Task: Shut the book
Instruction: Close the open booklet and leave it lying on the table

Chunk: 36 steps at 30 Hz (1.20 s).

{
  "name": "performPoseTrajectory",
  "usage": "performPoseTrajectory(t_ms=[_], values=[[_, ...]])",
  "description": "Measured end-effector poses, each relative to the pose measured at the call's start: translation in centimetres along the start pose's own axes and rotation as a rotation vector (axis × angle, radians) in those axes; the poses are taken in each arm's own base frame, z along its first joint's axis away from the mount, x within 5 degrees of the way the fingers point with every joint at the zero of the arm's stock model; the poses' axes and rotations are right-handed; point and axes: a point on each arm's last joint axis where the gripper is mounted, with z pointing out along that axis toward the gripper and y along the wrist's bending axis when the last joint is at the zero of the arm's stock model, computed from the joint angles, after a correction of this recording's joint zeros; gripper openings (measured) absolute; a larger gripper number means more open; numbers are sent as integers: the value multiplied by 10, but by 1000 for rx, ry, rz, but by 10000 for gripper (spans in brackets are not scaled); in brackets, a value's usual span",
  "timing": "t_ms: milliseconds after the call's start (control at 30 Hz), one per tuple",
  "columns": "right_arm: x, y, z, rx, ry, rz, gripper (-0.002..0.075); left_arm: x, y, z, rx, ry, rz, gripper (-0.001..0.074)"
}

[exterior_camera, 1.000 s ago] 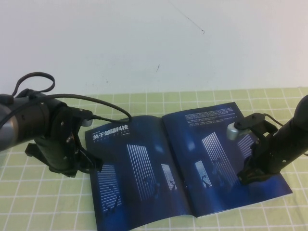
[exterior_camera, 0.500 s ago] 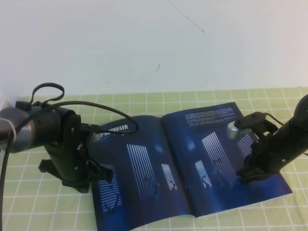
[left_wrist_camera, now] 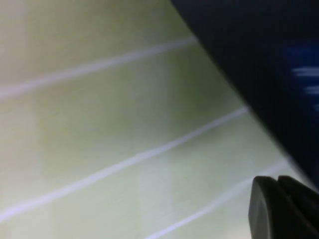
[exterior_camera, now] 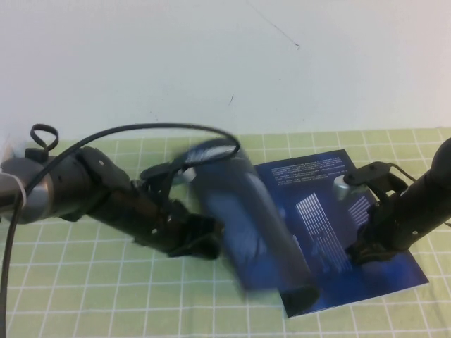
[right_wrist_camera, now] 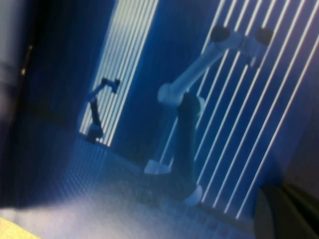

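Lab: green grid mat [exterior_camera: 70, 282], plain white wall [exterior_camera: 211, 56], cabled robot arm [exterior_camera: 77, 191]

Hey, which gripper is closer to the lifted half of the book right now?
Left. The left gripper is right beside the lifted half, on its outer side; the right gripper is over on the flat right page, farther off.

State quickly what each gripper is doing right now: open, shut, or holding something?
Left gripper: by the lifted page of the book; open or shut cannot be told.
Right gripper: at the book's flat page; cannot be told.
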Motion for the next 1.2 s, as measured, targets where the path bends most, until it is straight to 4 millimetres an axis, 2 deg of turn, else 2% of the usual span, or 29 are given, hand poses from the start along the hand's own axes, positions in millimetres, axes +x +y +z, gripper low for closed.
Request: performPoseTrajectory(t_ms=[100, 167, 267, 333, 433, 600, 667, 767, 933, 1067, 1200], values=[[-8, 2, -22, 23, -52, -30, -3, -8, -21, -2, 217, -100, 35, -2], [-16, 4, -50, 50, -110, -59, -3, -13, -35, -2, 312, -180, 63, -2], [-25, 7, -105, 127, -212, -100, -3, -16, -50, -1, 375, -255, 119, -2], [-25, 12, -144, 199, -266, -134, -3, -14, -53, 2, 356, -250, 165, -2], [-13, 22, -190, 317, -305, -166, -3, -14, -52, 2, 277, -213, 229, -3], [12, 34, -233, 445, -301, -159, -3, -13, -44, -20, 17, -171, 308, -3], [23, 41, -245, 457, -312, -149, -3, -11, -44, -37, -75, -177, 321, -3], [43, 52, -254, 466, -339, -147, -3, -7, -47, -72, -211, -213, 382, -3], [86, 66, -249, 473, -372, -133, -3, 7, -50, -140, -467, -309, 405, -3], [120, 75, -239, 492, -424, -137, -3, 35, -49, -194, -637, -436, 380, -3], [148, 86, -233, 484, -507, -128, -3, 73, -45, -225, -680, -552, 368, -3]])
